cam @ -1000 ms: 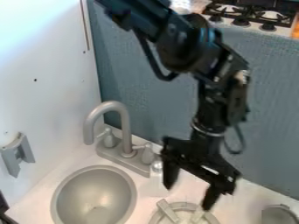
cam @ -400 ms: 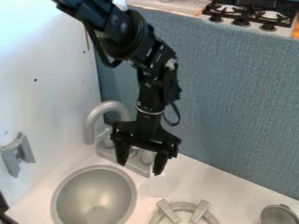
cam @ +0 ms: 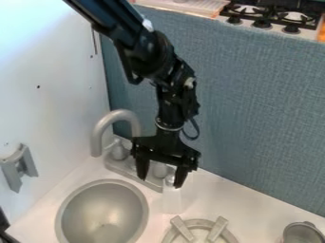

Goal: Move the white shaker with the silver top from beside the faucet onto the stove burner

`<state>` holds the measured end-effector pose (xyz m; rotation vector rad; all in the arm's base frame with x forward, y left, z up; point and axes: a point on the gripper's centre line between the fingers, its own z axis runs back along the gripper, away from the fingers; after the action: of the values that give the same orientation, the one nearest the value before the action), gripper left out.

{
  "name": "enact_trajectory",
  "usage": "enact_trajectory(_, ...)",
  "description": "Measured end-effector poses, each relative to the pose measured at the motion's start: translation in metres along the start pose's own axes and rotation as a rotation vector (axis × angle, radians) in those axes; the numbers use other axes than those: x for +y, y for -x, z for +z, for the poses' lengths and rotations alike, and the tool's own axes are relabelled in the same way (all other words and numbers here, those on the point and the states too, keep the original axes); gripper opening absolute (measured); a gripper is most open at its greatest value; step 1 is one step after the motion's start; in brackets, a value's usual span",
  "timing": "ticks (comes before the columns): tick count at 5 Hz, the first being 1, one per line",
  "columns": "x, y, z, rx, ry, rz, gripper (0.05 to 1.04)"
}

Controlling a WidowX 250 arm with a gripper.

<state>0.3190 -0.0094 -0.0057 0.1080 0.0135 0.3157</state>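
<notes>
Camera view: the black gripper [cam: 162,178] hangs near the middle of the frame, fingers apart, with nothing seen clamped between them. Nearest to it, just below and partly behind the fingertips, is a pale, see-through bottle [cam: 172,199] with a shiny cap, standing on the counter [cam: 238,201] below centre.

Risks, as judged: the right-hand finger in the frame overlaps the cap, so a descent off-line could tip the bottle. Depth between finger and cap cannot be told. The other finger hangs in front of the tap base [cam: 124,169] and could knock a knob [cam: 118,151]. Clear walls blur into the white counter, making a misjudged grip likely; a smooth body may slip.

Materials: the tap [cam: 117,115] is a matt grey hooked tube. The basin [cam: 101,201], lower left, is a smooth round metallic bowl. The ring [cam: 200,223], bottom edge, carries two flat, slanting bars. The cloth [cam: 260,104] behind is blue-grey, with a woven texture.
</notes>
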Motion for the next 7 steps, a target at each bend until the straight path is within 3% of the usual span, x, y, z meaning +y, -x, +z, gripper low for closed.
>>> enact_trajectory(3,-0.009,-0.036,-0.026,0.015,0.003,0.055,1.001)
enact_trajectory(5,-0.006,-0.042,-0.044,0.097,-0.025,0.068,0.944)
enact_trajectory(6,-0.011,-0.045,-0.045,0.077,0.007,0.070,0.659)
enact_trajectory(7,-0.012,-0.042,-0.046,0.072,0.023,0.086,0.509)
